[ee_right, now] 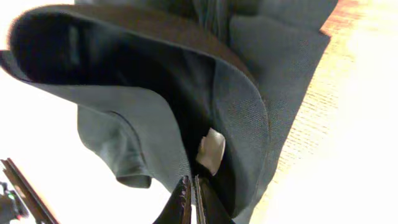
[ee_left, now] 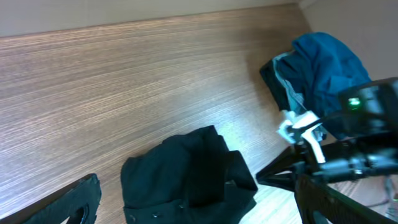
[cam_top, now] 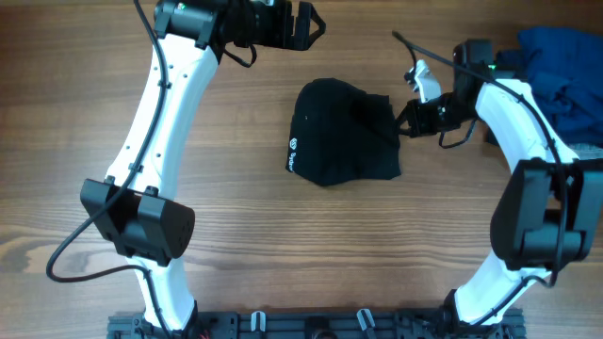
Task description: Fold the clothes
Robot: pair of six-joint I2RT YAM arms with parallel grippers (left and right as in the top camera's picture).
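Bench: a pale brown wood-grain bench (cam_top: pixel 283 245) carried everything, its grain running from side to side in the overhead view.
Garment: a black soft fabric garment (cam_top: pixel 344 132) lay bunched in a rounded lump near the middle of the bench, a little toward the right arm's side, between the two arms.
Logo: a small white printed logo (cam_top: pixel 293 155) showed at the lump's left edge.
Right claw: the right claw (cam_top: pixel 400 121) was closed tight, holding nothing, at the garment's right-hand edge. The wrist view showed its fingertips (ee_right: pixel 185 202) pressed together at a fold of the black cloth, just below a small white tag (ee_right: pixel 211 150).
Heap: a heap of blue and dark garments (cam_top: pixel 556 66) sat at the far right corner of the bench, apart from the black garment and beyond the right arm.
Left claw: the left claw (cam_top: pixel 309 24) stood wide, holding nothing, at the far edge of the bench, beyond the garment and clear of it.
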